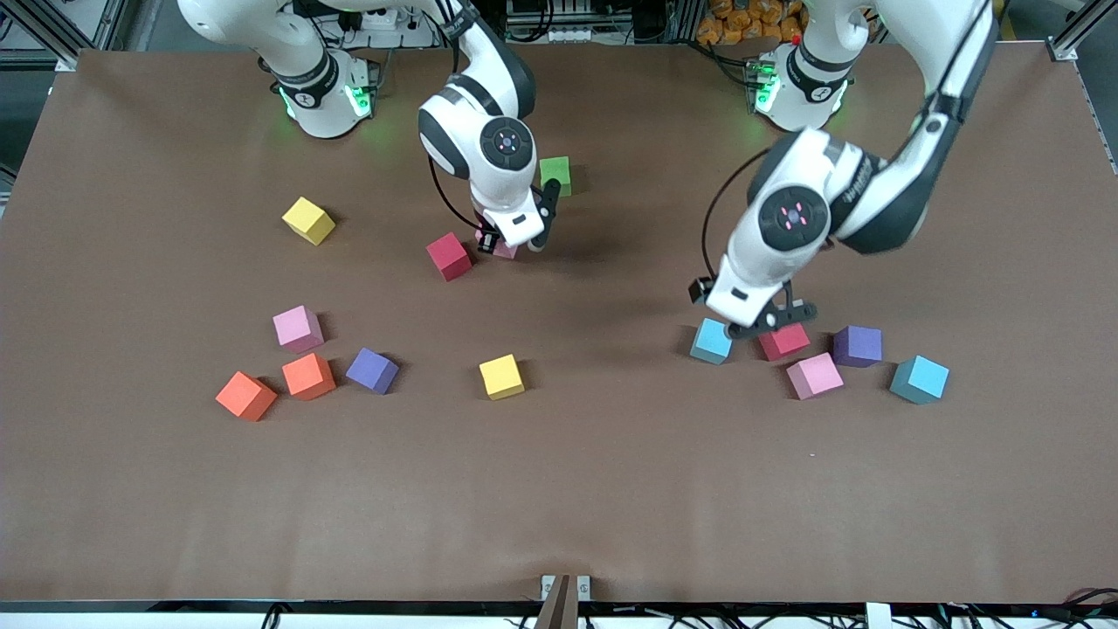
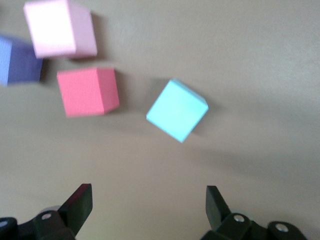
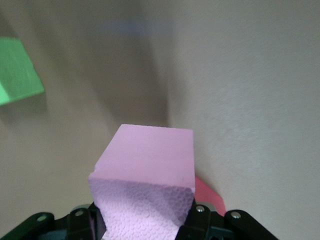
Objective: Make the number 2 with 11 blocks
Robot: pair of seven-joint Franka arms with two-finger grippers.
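Lying nearest the front camera is a small matte orange foam cube [image 1: 245, 396]. The landmark used here is the yellow foam cube at mid-table [image 1: 501, 376]. A second orange cube [image 1: 308, 376] and a purple foam cube [image 1: 372, 370] sit between the first orange cube and that mid-table yellow cube, and a pink foam cube [image 1: 298, 328] lies just farther from the camera than the second orange one.

Toward the left arm's end from the yellow landmark lie a light blue foam cube [image 1: 919, 379], a pale pink cube [image 1: 814, 376], a darker purple cube [image 1: 857, 346], a red foam cube [image 1: 783, 341] and a turned light blue cube [image 1: 711, 341] (no digit shape has been built yet). The left gripper [image 1: 767, 325] hovers over the bare table between the turned light blue cube and the red cube, jaws spread wide, holding nothing.

Farther from the camera than the landmark lies a crimson foam cube [image 1: 449, 256]. Just beside it, the right gripper [image 1: 511, 247] is clamped on a pink block [image 3: 145, 185]. A second yellow cube [image 1: 308, 219] lies toward the right arm's end, and a green foam cube [image 1: 555, 176] lies farthest of all.
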